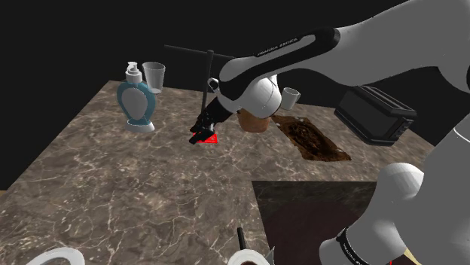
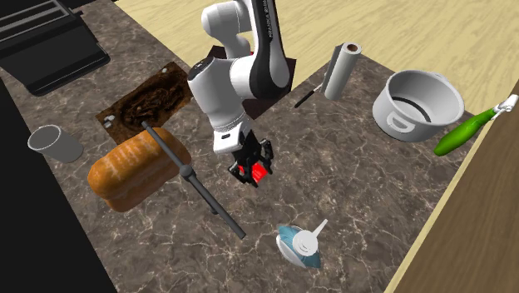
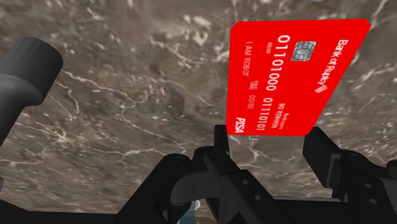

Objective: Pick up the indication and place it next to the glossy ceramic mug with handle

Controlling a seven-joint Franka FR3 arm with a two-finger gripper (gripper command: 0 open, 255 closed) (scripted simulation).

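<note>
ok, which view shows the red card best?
Wrist view: the red card shows its printed face and chip. Shoulder and second exterior views show a small red patch at the pincer.

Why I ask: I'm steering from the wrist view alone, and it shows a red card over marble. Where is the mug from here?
Observer: In the second exterior view the mug sits at the far left, with a bread loaf between it and the red card.
Operator: And the dark cylinder I can partly see?
Observer: Likely part of a long dark rod that crosses between loaf and card.
Operator: Anything on the card's other side?
Observer: A blue-and-white soap dispenser stands apart from the card, on the side away from the mug.
</note>
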